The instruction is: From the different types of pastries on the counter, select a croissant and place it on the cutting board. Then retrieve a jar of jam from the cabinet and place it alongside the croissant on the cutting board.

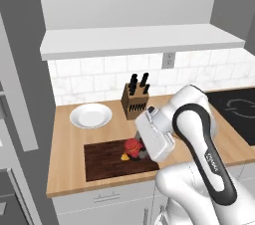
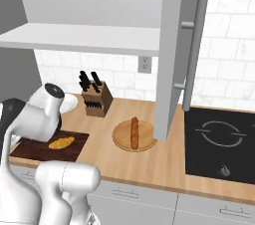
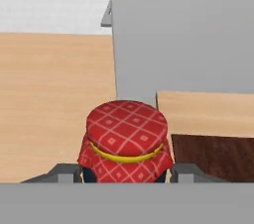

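Note:
The jar of jam, squat and dark under a red checked lid, sits between my two fingertips, which press on its sides. My gripper is shut on it. From the left base view, the jar is low over the back edge of the dark brown cutting board, held by the gripper, which my white hand partly hides. The golden croissant lies on the cutting board, right beside the jar; a small tip of the croissant shows next to it.
A long brown baguette lies on a round light board. A knife block and a white plate stand behind the cutting board. An open grey cabinet door hangs over the counter, with a black stove to the right.

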